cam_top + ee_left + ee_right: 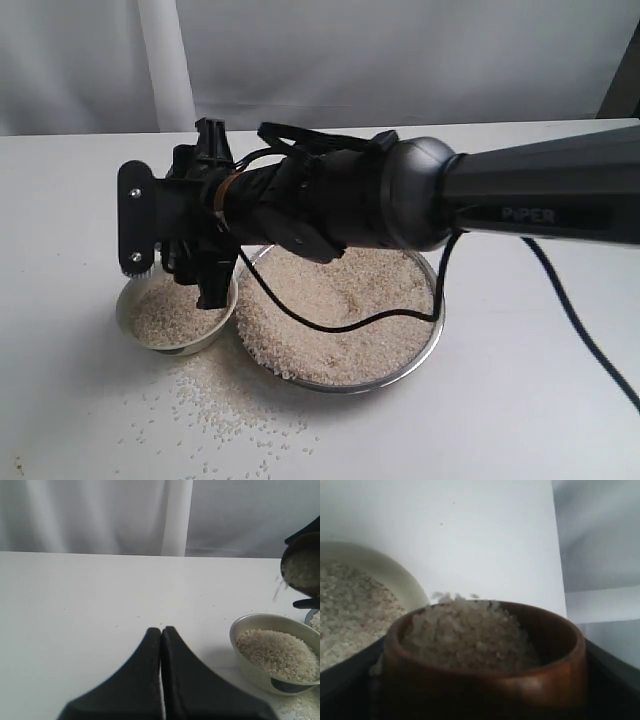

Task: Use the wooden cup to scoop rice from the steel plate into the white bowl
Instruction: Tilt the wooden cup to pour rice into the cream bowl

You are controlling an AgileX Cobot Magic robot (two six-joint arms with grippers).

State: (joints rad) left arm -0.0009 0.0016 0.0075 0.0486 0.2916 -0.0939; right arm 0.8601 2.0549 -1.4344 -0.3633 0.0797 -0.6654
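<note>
The cup [485,680], heaped with rice [470,635], sits clamped between the jaws of the right gripper [205,240] — tipped on its side above the bowl [125,315], with a few blurred grains in the air at its lip. The bowl is part-filled with rice and stands just beside the plate [352,387], which holds a broad bed of rice; loose grains lie strewn on the surface [80,420] in front of both. The left gripper [161,645] hangs apart from the bowl — jaws pressed together, holding nothing.
</note>
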